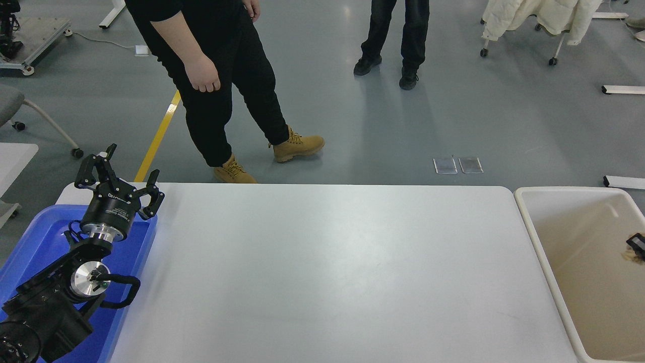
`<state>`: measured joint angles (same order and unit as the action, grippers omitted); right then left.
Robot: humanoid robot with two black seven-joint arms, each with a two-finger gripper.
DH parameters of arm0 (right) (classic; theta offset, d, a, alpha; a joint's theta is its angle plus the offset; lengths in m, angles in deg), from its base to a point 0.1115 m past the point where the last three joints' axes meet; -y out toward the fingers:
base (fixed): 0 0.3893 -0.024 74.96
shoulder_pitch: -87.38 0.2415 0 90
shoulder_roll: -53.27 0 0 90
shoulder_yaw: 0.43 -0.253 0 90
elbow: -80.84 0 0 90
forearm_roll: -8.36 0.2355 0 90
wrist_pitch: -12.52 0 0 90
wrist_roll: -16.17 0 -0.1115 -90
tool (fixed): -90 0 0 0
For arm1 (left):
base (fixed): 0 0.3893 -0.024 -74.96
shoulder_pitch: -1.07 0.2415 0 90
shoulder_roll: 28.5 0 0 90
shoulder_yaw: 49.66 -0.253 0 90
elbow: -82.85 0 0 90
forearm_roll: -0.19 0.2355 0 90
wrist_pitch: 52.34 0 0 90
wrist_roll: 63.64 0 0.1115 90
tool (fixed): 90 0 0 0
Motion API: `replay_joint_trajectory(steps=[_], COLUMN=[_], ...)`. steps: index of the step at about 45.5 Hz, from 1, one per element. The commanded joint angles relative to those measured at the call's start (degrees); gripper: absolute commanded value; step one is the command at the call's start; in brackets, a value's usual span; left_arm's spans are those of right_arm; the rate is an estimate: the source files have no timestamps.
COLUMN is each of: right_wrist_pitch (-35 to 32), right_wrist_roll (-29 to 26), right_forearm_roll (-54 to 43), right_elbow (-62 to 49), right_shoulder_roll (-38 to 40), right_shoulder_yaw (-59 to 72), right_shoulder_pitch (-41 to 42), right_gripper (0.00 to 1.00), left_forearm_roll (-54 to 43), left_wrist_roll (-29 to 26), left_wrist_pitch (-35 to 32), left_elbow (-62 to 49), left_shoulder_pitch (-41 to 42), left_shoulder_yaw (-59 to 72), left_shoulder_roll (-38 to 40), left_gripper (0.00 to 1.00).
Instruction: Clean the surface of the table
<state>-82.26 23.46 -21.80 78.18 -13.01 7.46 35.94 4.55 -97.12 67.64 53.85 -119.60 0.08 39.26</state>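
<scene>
The table surface [327,262] is a wide white matte top with rounded corners, and nothing lies on it. My left gripper [120,177] is parked at the lower left above the far end of the blue tray [35,242], its fingers spread open and empty. Only a small black tip of my right gripper [637,243] shows at the right edge, over the beige bin [534,237]. A small tan-brown scrap [629,255] sits just under that tip. Whether the gripper holds the scrap is hidden by the picture's edge.
A person in black with tan boots [297,146] steps along the table's far edge. A second person [398,40] stands farther back. A chair with a white coat [534,20] stands at the top right.
</scene>
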Motion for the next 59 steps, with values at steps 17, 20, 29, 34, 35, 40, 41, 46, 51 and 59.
replay_joint_trajectory(steps=[17, 20, 29, 34, 35, 40, 41, 46, 51, 59], right_wrist_pitch=[9.8, 10.2, 10.0, 9.8, 9.8, 10.0, 10.1, 10.2, 10.2, 9.8], right_wrist_roll=[0.2, 0.2, 0.1, 0.1, 0.1, 0.7, 0.8, 1.2, 1.3, 1.3], right_forearm_roll=[0.2, 0.3, 0.2, 0.3, 0.3, 0.3, 0.3, 0.3, 0.3, 0.2], right_elbow=[0.5, 0.8, 1.5, 2.6, 3.0, 6.3, 7.0, 10.0, 13.8, 23.7], right_shoulder_roll=[-1.8, -1.8, -1.7, -1.3, -1.1, 0.8, 1.3, 3.3, 4.2, 7.0], right_shoulder_yaw=[-0.9, -0.9, -1.0, -1.6, -2.1, -8.1, -10.0, -21.3, -33.8, -47.4], right_shoulder_pitch=[-1.3, -1.2, -0.4, 1.7, 2.2, 4.9, 5.5, 9.6, 12.7, 13.7], right_gripper=[0.81, 0.89, 0.98, 0.98, 0.98, 0.98, 0.98, 0.98, 0.99, 0.99], left_forearm_roll=[0.0, 0.0, 0.0, 0.0, 0.0, 0.0, 0.0, 0.0, 0.0, 0.0], left_wrist_roll=[0.0, 0.0, 0.0, 0.0, 0.0, 0.0, 0.0, 0.0, 0.0, 0.0], left_wrist_pitch=[0.0, 0.0, 0.0, 0.0, 0.0, 0.0, 0.0, 0.0, 0.0, 0.0], left_elbow=[0.0, 0.0, 0.0, 0.0, 0.0, 0.0, 0.0, 0.0, 0.0, 0.0], left_shoulder_pitch=[0.0, 0.0, 0.0, 0.0, 0.0, 0.0, 0.0, 0.0, 0.0, 0.0], left_shoulder_yaw=[0.0, 0.0, 0.0, 0.0, 0.0, 0.0, 0.0, 0.0, 0.0, 0.0], left_shoulder_roll=[0.0, 0.0, 0.0, 0.0, -0.1, 0.0, -0.1, 0.0, 0.0, 0.0], left_gripper=[1.0, 1.0, 1.0, 1.0, 1.0, 1.0, 1.0, 1.0, 1.0, 1.0])
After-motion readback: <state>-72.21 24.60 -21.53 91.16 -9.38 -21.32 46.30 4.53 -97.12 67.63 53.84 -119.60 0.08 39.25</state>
